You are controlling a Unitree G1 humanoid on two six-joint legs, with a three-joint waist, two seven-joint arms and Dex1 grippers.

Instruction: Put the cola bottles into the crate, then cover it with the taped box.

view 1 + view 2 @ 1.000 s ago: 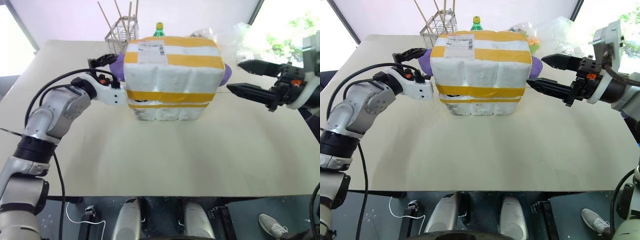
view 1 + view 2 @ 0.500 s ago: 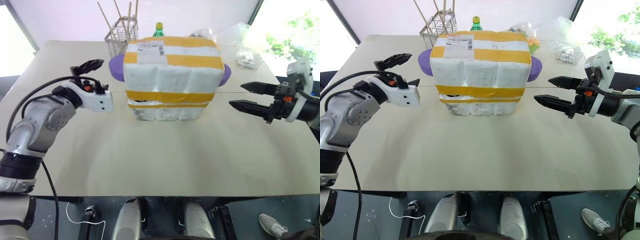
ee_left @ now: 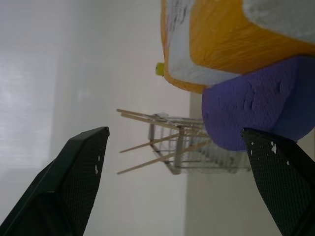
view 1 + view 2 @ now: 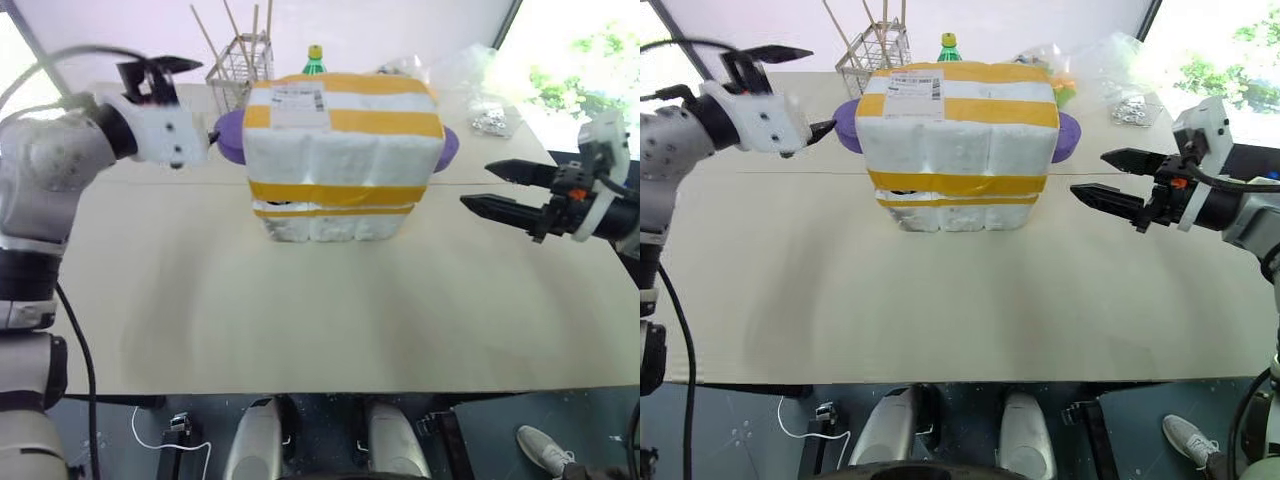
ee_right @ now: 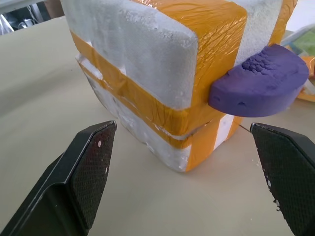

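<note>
Beige tabletop (image 4: 320,310) under blocky, grainy foam taped box (image 4: 345,150).

left gripper (image 4: 165,80): a second ago close against the taped box (image 4: 345,155) on its 9 o'clock side; now lifted clear, up toward 10 o'clock, wrist rolled, fingers spread.
right gripper (image 4: 490,187): a second ago near the box's 3 o'clock side; now backed off toward 3 o'clock, slightly lower, fingers apart.

A wide beige table (image 4: 300,300) filled the scene; bright daylight poured through windows (image 4: 570,60) at the right, a pale wall (image 4: 120,30) stood behind, dark floor (image 4: 480,440) below.
</note>
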